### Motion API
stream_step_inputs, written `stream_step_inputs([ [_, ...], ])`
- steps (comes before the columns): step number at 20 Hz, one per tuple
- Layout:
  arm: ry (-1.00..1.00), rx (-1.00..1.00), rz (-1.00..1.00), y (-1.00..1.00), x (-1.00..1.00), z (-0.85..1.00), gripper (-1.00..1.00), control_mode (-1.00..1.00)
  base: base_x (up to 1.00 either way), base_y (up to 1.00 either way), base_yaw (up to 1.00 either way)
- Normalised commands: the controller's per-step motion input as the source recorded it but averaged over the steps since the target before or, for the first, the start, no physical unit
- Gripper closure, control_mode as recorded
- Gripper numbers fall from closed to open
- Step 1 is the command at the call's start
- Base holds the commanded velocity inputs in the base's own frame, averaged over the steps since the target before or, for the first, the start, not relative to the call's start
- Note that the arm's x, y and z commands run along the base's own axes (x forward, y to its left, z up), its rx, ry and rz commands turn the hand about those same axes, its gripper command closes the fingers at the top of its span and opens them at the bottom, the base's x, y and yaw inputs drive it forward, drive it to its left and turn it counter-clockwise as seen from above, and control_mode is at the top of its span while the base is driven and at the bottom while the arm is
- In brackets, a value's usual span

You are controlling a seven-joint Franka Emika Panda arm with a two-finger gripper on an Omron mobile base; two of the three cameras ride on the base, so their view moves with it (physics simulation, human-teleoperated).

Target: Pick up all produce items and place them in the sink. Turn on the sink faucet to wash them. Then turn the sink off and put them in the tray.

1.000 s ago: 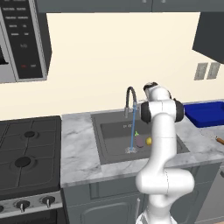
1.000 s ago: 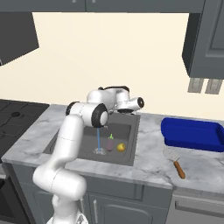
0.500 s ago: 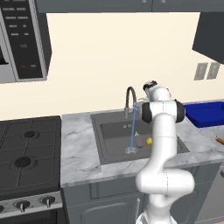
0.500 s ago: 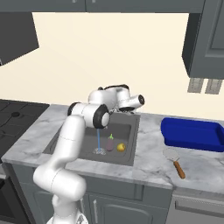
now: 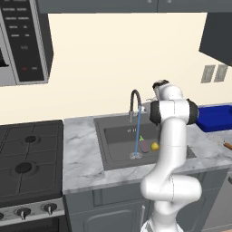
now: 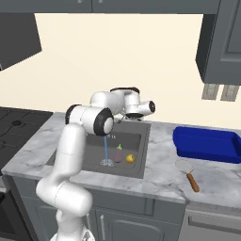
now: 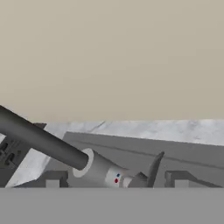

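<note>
The sink (image 5: 113, 136) holds the dark purple eggplant (image 5: 144, 146) and the yellow lemon-like fruit (image 5: 155, 146) side by side near the drain, also seen as eggplant (image 6: 118, 155) and fruit (image 6: 130, 158). A thin blue stream of water (image 5: 137, 133) falls from the sink faucet (image 5: 133, 102). My gripper (image 6: 124, 116) hovers at the back of the basin by the faucet's base. In the hand view the gripper (image 7: 113, 179) is open, its fingertips (image 7: 52, 180) standing on either side of the faucet base (image 7: 103, 170) and its small handle (image 7: 154, 168). The blue tray (image 6: 207, 143) sits right of the sink.
A wooden-handled spatula (image 6: 187, 172) lies on the marble counter (image 6: 164, 174) in front of the tray. A gas stove (image 5: 27, 158) stands left of the sink, with a microwave (image 5: 22, 41) above it. The wall rises close behind the faucet.
The hand has edged slightly away from the faucet base. Water runs in every frame, and the eggplant and fruit have not moved.
</note>
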Motion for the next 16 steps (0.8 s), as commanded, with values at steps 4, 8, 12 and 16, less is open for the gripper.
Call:
stream_step_inputs([
  [4, -0.04, 0.07, 0.0, -0.45, -0.55, 0.37, -1.0, -1.0, 0.0, 0.0, 0.0],
  [8, 0.0, 0.05, 0.0, -0.5, -0.52, 0.14, -1.0, -1.0, 0.0, 0.0, 0.0],
  [12, 0.0, 0.02, 0.0, -0.14, -0.3, -0.02, -1.0, -1.0, 0.0, 0.0, 0.0],
  [16, 0.0, 0.01, 0.0, 0.0, 0.01, -0.14, -1.0, -1.0, 0.0, 0.0, 0.0],
])
